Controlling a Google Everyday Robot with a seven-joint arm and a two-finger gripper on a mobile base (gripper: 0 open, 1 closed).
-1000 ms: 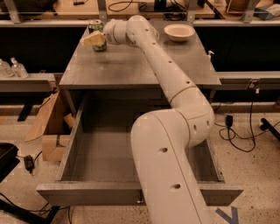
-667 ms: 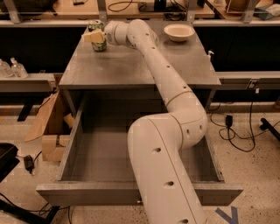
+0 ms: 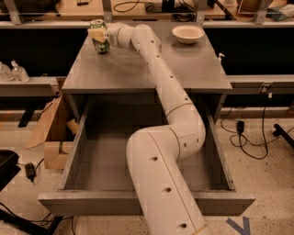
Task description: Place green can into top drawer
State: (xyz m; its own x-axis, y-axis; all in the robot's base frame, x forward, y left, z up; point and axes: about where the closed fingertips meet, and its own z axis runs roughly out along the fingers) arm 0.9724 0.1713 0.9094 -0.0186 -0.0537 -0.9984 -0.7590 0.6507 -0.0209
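Note:
The green can [image 3: 102, 44] stands upright at the far left of the grey cabinet top [image 3: 138, 69]. My gripper [image 3: 98, 34] is at the can's upper part, reaching it from the right, with the long white arm [image 3: 161, 78] stretched across the top. The top drawer [image 3: 147, 204] is pulled wide open below the cabinet top. Its inside shows nothing but my arm, which crosses above its middle and hides part of the floor. The knob on its front panel is hidden.
A cream bowl [image 3: 188, 33] sits at the far right of the cabinet top. Cardboard [image 3: 53, 133] lies on the floor left of the drawer. Cables [image 3: 248, 137] lie on the floor at the right. A workbench [image 3: 55, 11] runs behind.
My gripper has shifted slightly left against the can, and the arm has swung a little left. The can has moved slightly left.

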